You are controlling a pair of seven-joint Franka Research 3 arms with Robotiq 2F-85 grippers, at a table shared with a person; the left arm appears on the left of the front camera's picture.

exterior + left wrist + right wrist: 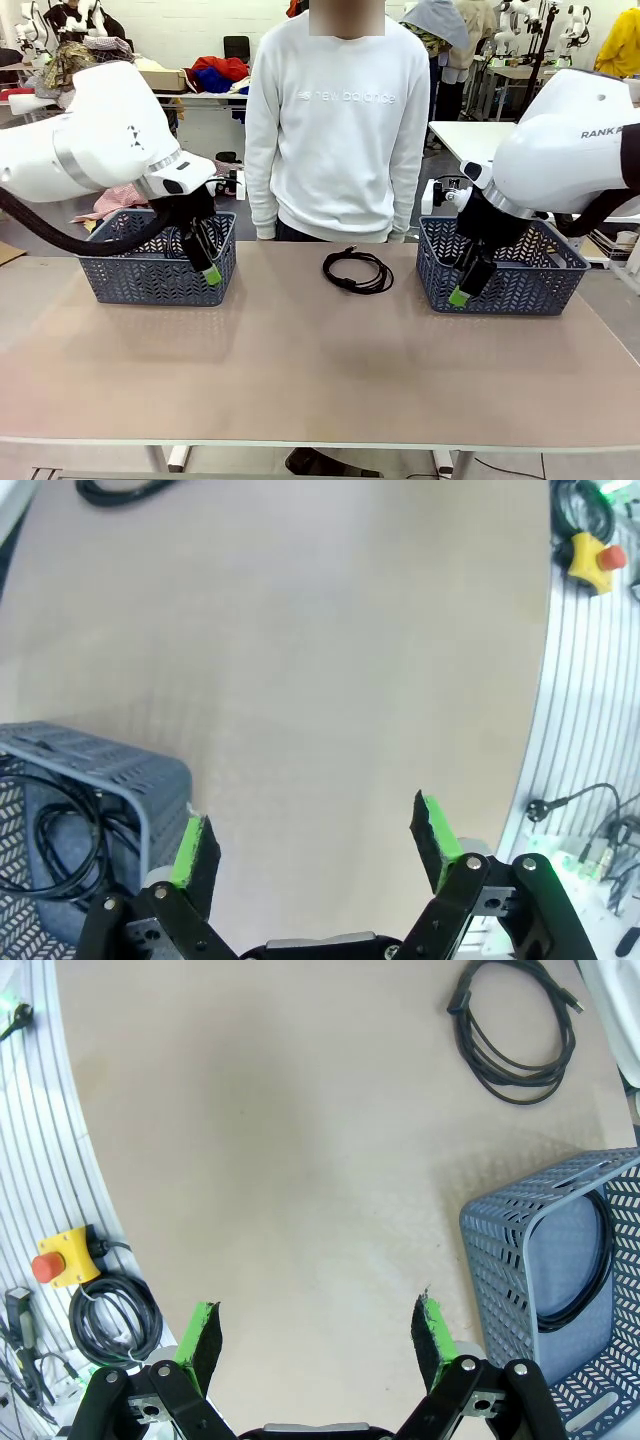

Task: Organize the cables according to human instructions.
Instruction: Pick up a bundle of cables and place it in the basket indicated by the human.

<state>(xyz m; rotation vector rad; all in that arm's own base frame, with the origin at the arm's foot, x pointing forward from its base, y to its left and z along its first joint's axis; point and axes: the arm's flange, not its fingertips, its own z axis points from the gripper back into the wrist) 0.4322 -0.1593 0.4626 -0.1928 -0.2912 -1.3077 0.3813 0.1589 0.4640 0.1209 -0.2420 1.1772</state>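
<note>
Beige tabletop [300, 370] stretched between the robot and a person in a white sweatshirt [338, 120] standing at its far edge. Two grey perforated baskets sat on it. The left basket [150, 275] lay just behind the left gripper [210, 270] and held a coiled black cable [50, 840], seen through its open top in the left wrist view. The right basket [510, 280] stood just behind the right gripper [462, 292], and a black cable [590, 1260] curved along its inner wall. Both grippers hung with jaws spread wide and nothing between the green pads [200, 1345]. One loose coiled cable [357, 270] lay on the bare table between the baskets, near the person, well to the left of the right gripper's fingers and apart from both grippers.
</note>
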